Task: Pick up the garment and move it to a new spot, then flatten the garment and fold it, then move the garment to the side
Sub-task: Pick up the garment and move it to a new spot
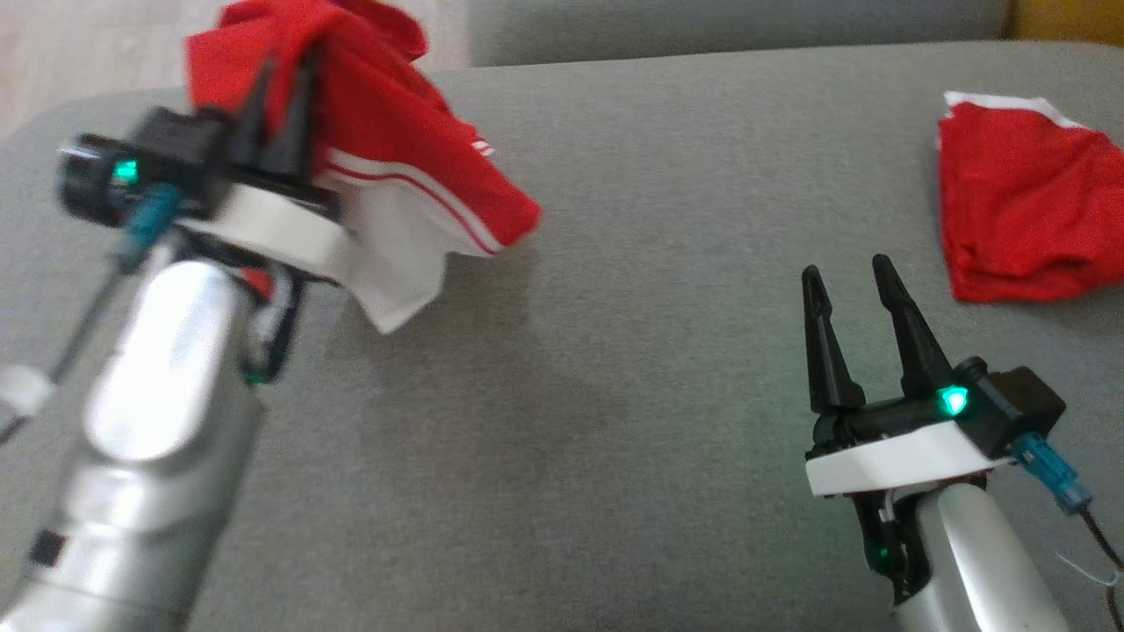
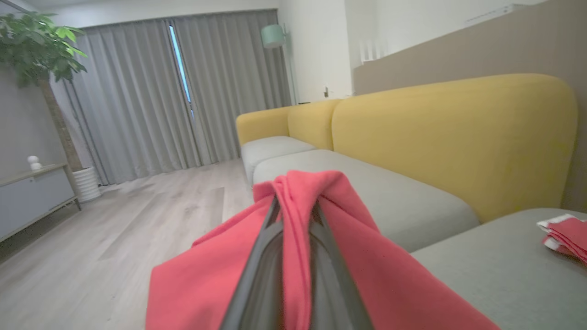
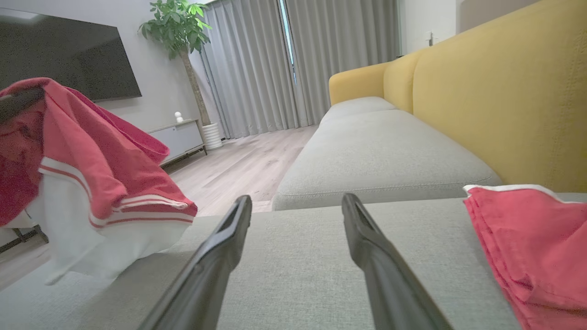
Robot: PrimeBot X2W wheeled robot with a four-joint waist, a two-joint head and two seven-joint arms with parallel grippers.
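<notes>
Silver forearms (image 1: 158,377), white collars (image 1: 887,461), black fingers (image 1: 825,351), green LEDs (image 1: 954,401)

Free room: grey seat cushion (image 1: 615,351), open lane through the centre from 6 to 12 o'clock. Obstacles: red-and-white garment (image 1: 395,149) hanging at 10 o'clock; folded red garment (image 1: 1019,211) lying at 2 o'clock.

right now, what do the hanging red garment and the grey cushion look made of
Red garment: soft matte knit cloth, perhaps cotton or polyester; it drapes in limp folds, with white striped trim. Grey cushion: matte woven upholstery, going by its fine flecked weave.
</notes>
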